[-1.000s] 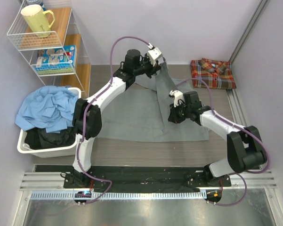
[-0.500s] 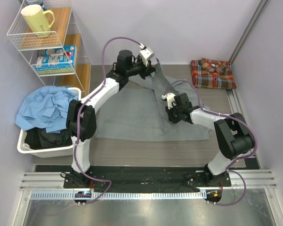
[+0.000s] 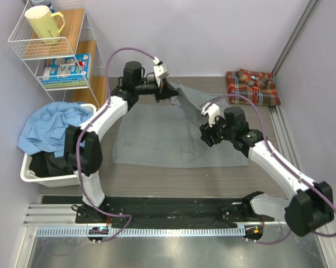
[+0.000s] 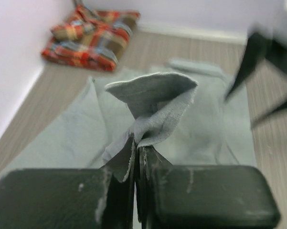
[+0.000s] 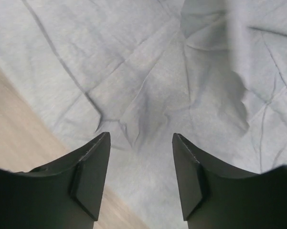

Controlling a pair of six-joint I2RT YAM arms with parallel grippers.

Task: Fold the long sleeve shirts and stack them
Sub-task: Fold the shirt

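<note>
The grey long sleeve shirt (image 3: 156, 139) lies spread across the middle of the table. My left gripper (image 3: 169, 91) is shut on a raised fold of its far edge, and in the left wrist view the grey cloth (image 4: 155, 95) bunches up out of the closed fingertips of that gripper (image 4: 137, 148). My right gripper (image 3: 203, 138) hovers open over the shirt's right part. In the right wrist view, flat creased grey cloth (image 5: 181, 71) shows between the fingers of the right gripper (image 5: 141, 138), which hold nothing. The plaid shirt (image 3: 252, 86) lies folded at the back right corner, also seen as the plaid shirt (image 4: 90, 38).
A white basket (image 3: 31, 173) with blue and black clothes stands at the left. Behind it is a wire shelf (image 3: 50, 56) with a yellow mug (image 3: 43, 23). A metal rail (image 3: 280, 125) runs along the right side.
My right gripper has opened and let go of the grey shirt. My left gripper has moved left and toward the front, dragging the held grey fold with it.
</note>
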